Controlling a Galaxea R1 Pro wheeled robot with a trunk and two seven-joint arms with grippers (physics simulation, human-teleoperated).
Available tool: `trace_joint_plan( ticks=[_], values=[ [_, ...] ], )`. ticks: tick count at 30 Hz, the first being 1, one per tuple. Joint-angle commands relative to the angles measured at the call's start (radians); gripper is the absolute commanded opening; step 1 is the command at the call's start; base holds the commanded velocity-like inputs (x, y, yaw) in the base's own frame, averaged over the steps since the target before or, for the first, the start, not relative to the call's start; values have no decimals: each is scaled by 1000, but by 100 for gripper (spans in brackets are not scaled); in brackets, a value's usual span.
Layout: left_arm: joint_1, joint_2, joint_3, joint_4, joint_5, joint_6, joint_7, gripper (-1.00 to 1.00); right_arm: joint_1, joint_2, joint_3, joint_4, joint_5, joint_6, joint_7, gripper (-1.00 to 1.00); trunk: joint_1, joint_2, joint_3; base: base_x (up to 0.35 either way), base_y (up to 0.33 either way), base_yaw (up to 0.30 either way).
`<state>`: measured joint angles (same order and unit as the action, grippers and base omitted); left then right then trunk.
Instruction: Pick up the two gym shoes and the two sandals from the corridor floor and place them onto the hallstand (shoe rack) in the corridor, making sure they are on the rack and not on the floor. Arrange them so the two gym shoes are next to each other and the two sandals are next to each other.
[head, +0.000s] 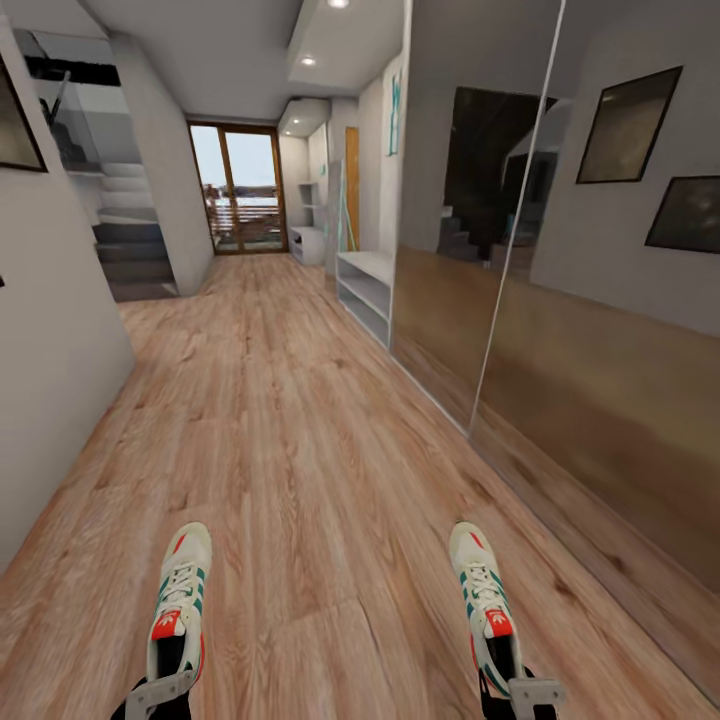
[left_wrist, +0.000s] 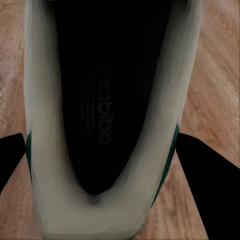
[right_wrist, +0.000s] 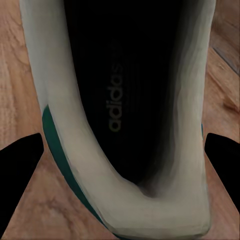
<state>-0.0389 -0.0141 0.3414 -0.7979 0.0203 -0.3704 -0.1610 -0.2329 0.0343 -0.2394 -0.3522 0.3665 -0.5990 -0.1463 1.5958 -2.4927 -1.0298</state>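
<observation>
While gym shoes (head: 180, 610) hang, wood-plank corridor floor (head: 300, 430) recedes.

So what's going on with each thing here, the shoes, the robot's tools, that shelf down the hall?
Left gym shoe: gripped at the heel by the left tool, toe pointing ahead.
Right gym shoe: gripped at the heel by the right tool, toe pointing ahead.
Left tool: shut on its shoe's heel.
Right tool: shut on its shoe's heel.
Shelf unit: open tiers, nothing visible on them.
</observation>
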Motion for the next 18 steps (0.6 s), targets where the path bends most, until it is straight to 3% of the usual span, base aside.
trace_joint_plan(
  ticks=[1,7,18],
  values=[
    [-1,-1,5,0,3,-1,-11,-100,0,0,-5,0,11,-2,-6,-100,0,0,-2,338,-15,172],
    [-1,-1,5,0,3,-1,-11,-100,-1,-1,-5,-1,11,-4,-6,-100,0,0,-9,306,-109,155],
    [-1,-3,7,-1,4,-2,-11,-100,-1,-14,-3,-2,11,-3,3,-100,0,0,-11,286,-161,24]
  ],
)
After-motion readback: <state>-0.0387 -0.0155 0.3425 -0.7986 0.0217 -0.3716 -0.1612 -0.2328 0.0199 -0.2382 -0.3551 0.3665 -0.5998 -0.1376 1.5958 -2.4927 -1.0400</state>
